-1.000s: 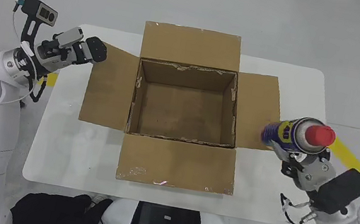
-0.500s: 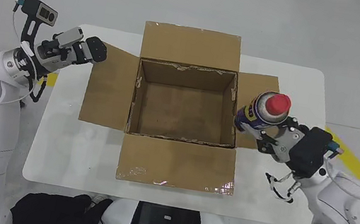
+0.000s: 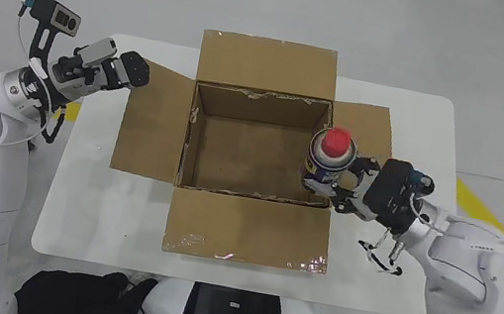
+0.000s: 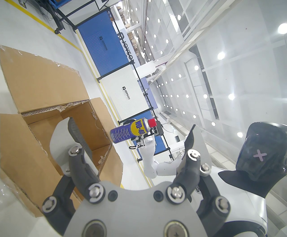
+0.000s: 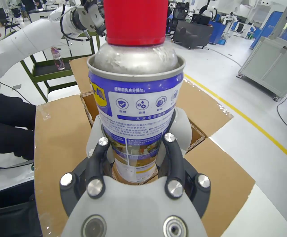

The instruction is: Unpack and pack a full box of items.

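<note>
An open cardboard box (image 3: 248, 212) with all four flaps spread stands mid-table; nothing lies on its floor. My right gripper (image 3: 340, 184) is shut on a blue spray can (image 3: 328, 162) with a red cap, held upright over the box's right inner edge. In the right wrist view the can (image 5: 136, 107) stands between the fingers (image 5: 181, 130), with the box (image 5: 65, 134) beneath. My left gripper (image 3: 134, 68) stays open with nothing in it, off the box's left flap, near the table's far left corner. In the left wrist view its fingers (image 4: 74, 132) are spread, and the can (image 4: 132, 131) and the box (image 4: 40, 94) appear beyond.
The white table (image 3: 84, 199) has bare strips left and right of the box flaps. A yellow floor line (image 3: 471, 199) runs past the table's right side.
My right arm has carried the can leftward from beyond the right flap to above the box's right inner edge. The left arm has not moved.
</note>
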Available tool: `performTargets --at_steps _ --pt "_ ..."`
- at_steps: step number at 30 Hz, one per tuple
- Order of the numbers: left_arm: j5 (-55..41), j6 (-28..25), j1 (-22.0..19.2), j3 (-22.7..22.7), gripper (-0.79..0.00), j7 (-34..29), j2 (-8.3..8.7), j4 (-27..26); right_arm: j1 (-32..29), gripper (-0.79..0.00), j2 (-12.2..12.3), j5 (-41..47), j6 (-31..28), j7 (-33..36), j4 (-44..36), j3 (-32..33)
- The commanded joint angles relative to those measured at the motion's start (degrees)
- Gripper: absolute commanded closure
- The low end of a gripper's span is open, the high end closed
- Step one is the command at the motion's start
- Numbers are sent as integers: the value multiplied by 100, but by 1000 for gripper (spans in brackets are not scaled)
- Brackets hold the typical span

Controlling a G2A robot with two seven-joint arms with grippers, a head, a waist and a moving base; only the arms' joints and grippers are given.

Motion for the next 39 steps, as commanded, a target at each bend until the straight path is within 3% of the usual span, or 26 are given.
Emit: performTargets --at_steps 1,18,23,26,32,39 --pt "0 0 0 0 -785 0 0 0 211 0 11 80 -46 242 97 -165" --pt "0 0 0 0 -785 0 0 0 1311 0 66 153 57 1983 605 -1439" --pt "0 0 0 0 -785 0 0 0 1436 -280 77 103 167 2303 654 -1714" --pt "0 0 0 0 -785 0 0 0 1482 -391 85 103 217 2369 708 -1818" --pt "0 0 0 0 -785 0 0 0 1541 -782 104 71 273 2259 801 -1903" --pt "0 0 0 0 -785 0 0 0 1599 -785 126 -104 288 2005 794 -1952"
